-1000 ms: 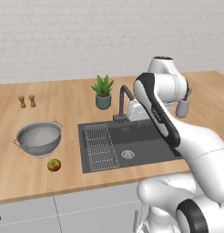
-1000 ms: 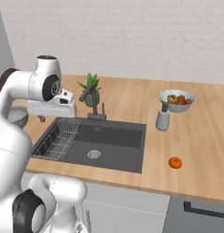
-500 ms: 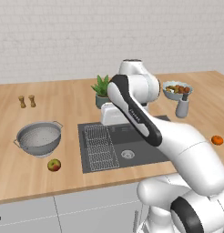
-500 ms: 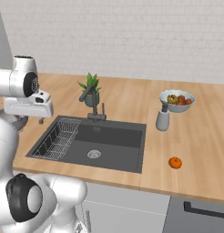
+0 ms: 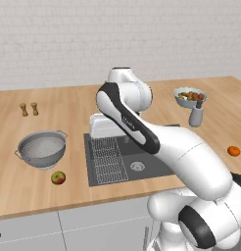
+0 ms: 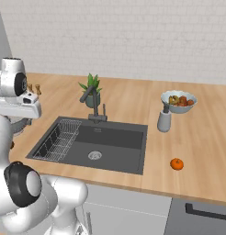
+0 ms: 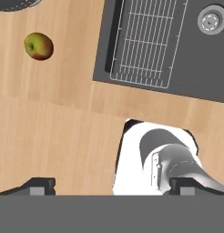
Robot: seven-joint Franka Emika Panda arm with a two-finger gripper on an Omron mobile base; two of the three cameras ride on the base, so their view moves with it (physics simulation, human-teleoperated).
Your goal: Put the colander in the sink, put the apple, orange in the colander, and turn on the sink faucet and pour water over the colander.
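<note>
The colander (image 5: pixel 42 149) sits on the counter (image 5: pixel 24 181) left of the sink (image 5: pixel 142 164), the apple (image 5: pixel 58 177) just before it.

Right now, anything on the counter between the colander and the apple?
No. Bare wood separates the colander from the apple just in front of it, seen in the left base view.

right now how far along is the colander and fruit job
Nothing looks done yet. The colander sits on the counter left of the sink, with the apple beside it and the orange far right. In hand: the open, empty claw hovers above the counter near the sink's edge. Left: colander into sink, both fruits in, faucet on.
</note>
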